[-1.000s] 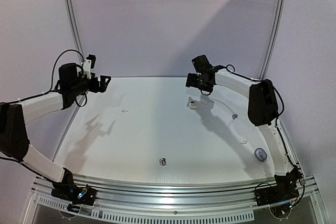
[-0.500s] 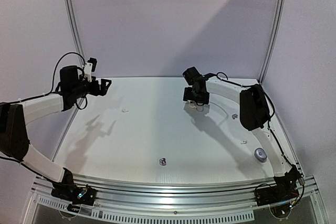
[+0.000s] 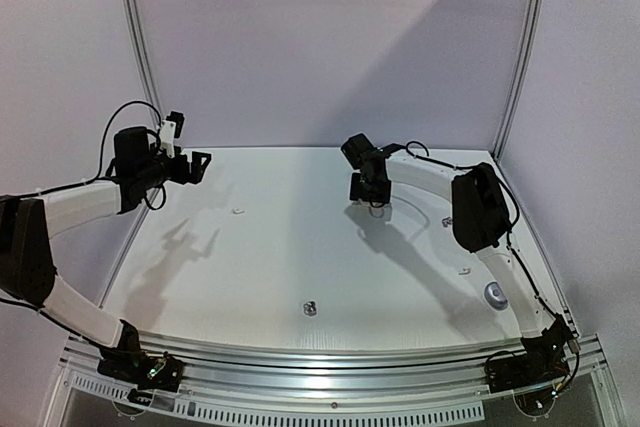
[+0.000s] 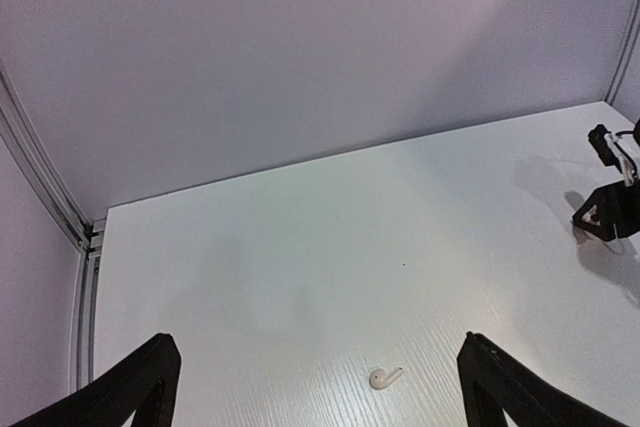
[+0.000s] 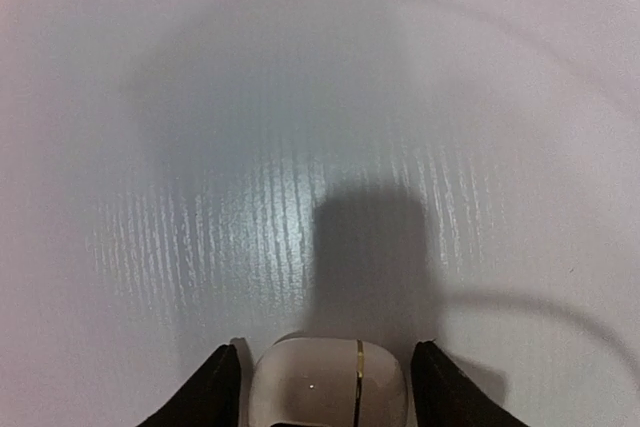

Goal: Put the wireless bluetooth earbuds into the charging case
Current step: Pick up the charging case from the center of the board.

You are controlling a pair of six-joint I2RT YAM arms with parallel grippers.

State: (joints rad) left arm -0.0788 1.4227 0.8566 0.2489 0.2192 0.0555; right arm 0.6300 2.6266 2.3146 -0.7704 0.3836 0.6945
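A white charging case [image 5: 330, 387] with a thin gold seam lies on the table between the fingers of my right gripper [image 5: 326, 349]. The jaws straddle it with a slim gap on each side, so the gripper is open. From the top, that gripper [image 3: 368, 192] hangs low at the back centre and covers the case. My left gripper [image 3: 196, 164] hovers wide open at the back left, holding nothing. A white earbud [image 4: 384, 378] lies on the table below it, also seen as a white earbud [image 3: 238, 212] from the top. A dark earbud [image 3: 310, 308] lies near the front centre.
Another dark earbud [image 3: 446, 220] and a white earbud [image 3: 464, 270] lie on the right side, under the right arm's reach. A round grey case [image 3: 495, 294] sits near the front right. Grey walls with metal rails [image 3: 135, 37] close in the white table [image 3: 280, 257].
The right gripper has moved left and down over the white case, and its jaws have narrowed around it. The left arm has hardly moved.
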